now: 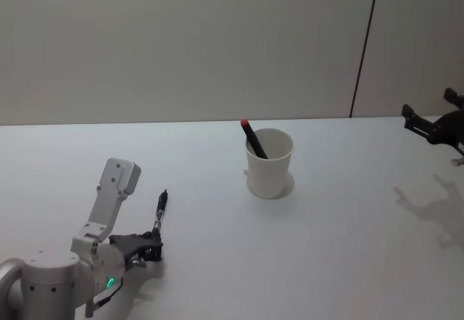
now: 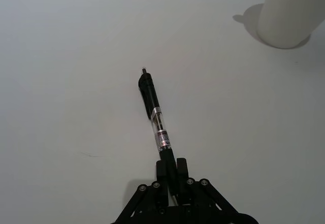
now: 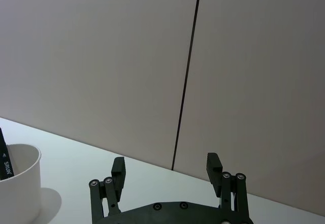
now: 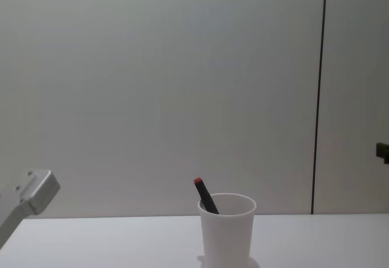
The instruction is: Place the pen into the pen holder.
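Left gripper (image 1: 154,246) sits low at the near-left of the table, fingers pinched tight on the writing end of the pen (image 2: 155,113) - slim black body with a clear barrel section and a silver band. The pen points away from the gripper toward the far side, clicker end free and low over the surface; cannot tell whether it touches.

Pen holder (image 1: 270,162) - plain white tapered paper cup with a rolled rim - stands upright mid-table, well apart from the held pen, ahead of it and to the right. Inside it is a second dark pen with a red cap (image 1: 253,137), leaning on the left side of the rim with the red end sticking out above. The stretch between the held pen and the cup is plain surface.

Right gripper (image 3: 166,168) hangs raised at the far right edge, fingers spread wide, gripping nothing. Its shadow (image 1: 428,207) falls on the table below.

The table (image 1: 348,255) is smooth matte white. The wall (image 1: 181,44) behind is plain pale panels, with one dark vertical seam (image 1: 365,44) to the right of the cup.
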Motion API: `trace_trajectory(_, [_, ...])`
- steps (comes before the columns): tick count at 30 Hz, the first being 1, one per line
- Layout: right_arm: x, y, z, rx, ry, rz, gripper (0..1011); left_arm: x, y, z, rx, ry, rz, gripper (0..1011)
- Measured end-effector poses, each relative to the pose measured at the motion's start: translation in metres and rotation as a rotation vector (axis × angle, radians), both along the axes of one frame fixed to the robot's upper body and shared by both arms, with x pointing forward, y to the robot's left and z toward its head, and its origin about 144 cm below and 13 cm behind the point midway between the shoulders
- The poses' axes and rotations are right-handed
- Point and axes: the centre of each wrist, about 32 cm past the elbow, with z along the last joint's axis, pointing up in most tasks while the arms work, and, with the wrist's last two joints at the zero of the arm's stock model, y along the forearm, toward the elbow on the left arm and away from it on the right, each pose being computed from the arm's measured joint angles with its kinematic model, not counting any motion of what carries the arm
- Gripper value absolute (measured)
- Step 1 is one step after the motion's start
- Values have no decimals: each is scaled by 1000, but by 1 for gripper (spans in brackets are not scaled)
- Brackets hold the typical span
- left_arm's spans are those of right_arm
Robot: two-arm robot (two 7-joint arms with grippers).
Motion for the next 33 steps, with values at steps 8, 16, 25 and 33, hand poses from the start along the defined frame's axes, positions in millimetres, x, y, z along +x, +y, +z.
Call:
trace_trajectory(8, [0,0,0,0,0,0,1002,-2,3,4,25,-17,16,123])
trace_trajectory(16, [0,0,0,0,0,0,1002,-5,5,17,53,-78,31,123])
trace_trajectory(25, [0,0,0,0,0,0,1002,-12,5,36,102,-169,33,123])
trace_trajectory(33, [0,0,0,0,0,0,1002,-15,4,46,138,-247,10,123])
